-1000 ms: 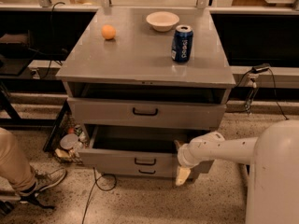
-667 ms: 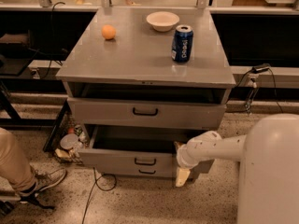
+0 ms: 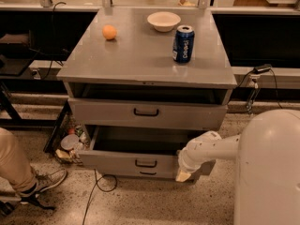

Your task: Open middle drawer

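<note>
The middle drawer is the slim grey front with a small black bar handle, low on the grey cabinet. It stands pulled out, and its dark inside shows above the front. My gripper is the cream tip at the end of my white arm. It sits low at the right end of this drawer's front, right of the handle. The taller top drawer above is also out a little. A narrower bottom front shows just below the middle one.
On the cabinet top stand a blue can, a white bowl and an orange ball. A person's leg and shoe are at the lower left. Cables lie on the floor. My white body fills the lower right.
My white body has come further into view at the right. The gripper stays at the right end of the middle drawer, which remains pulled out about as before.
</note>
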`<act>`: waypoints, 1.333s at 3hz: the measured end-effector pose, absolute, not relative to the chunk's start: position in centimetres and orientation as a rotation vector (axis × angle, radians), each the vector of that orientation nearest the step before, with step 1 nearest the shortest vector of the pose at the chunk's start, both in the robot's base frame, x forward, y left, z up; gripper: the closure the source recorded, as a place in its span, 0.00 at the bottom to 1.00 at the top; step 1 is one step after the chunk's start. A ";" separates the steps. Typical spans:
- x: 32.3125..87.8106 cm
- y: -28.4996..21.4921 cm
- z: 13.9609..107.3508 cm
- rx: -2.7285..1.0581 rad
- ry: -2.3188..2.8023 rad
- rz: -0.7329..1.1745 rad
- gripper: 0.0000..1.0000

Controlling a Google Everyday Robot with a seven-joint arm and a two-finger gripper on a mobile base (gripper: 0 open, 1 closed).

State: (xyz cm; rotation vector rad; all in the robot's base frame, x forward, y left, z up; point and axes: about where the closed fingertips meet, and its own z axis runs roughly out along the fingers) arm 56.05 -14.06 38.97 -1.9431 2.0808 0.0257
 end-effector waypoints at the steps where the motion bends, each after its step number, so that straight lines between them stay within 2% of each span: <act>1: 54.7 -14.4 38.8 -1.919 2.108 0.065 0.63; 2: 54.1 -14.4 39.3 -1.908 2.117 0.075 0.95; 3: 51.5 -14.7 39.3 -1.855 2.159 0.115 1.00; 4: 51.5 -14.7 39.3 -1.855 2.159 0.115 1.00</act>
